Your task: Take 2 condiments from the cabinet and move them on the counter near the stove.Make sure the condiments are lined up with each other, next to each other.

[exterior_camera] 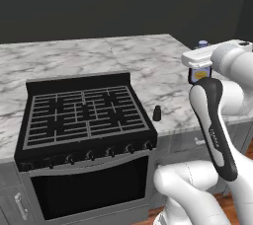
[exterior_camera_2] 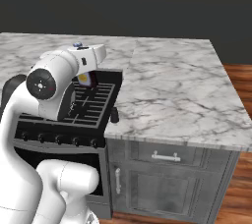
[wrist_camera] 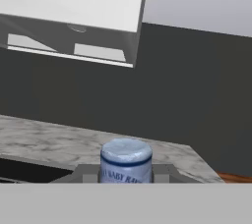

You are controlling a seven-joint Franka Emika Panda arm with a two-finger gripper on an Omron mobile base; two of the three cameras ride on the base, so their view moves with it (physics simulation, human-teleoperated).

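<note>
Overhead, the claw (wrist_camera: 126, 179) grips a cylindrical blue-capped sauce bottle (wrist_camera: 126, 161) above veined marble counter (exterior_camera: 148, 66).

Background stuff: a white range hood (wrist_camera: 74, 12) hangs against the dark wall (exterior_camera: 99, 12). Below that wall sit grey cupboard fronts with pale bar handles (exterior_camera_2: 165, 156), and some wood floor (exterior_camera_2: 241, 80) shows off beside them.

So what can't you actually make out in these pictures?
- Sauce bottle: left base view, mostly behind the white arm; label unreadable.
- Tool fingertips: hand view, hidden behind the grey gripper body.
- Black shaker: right base view, too small for detail.
- Stove: right base view, left part behind the arm.
</note>
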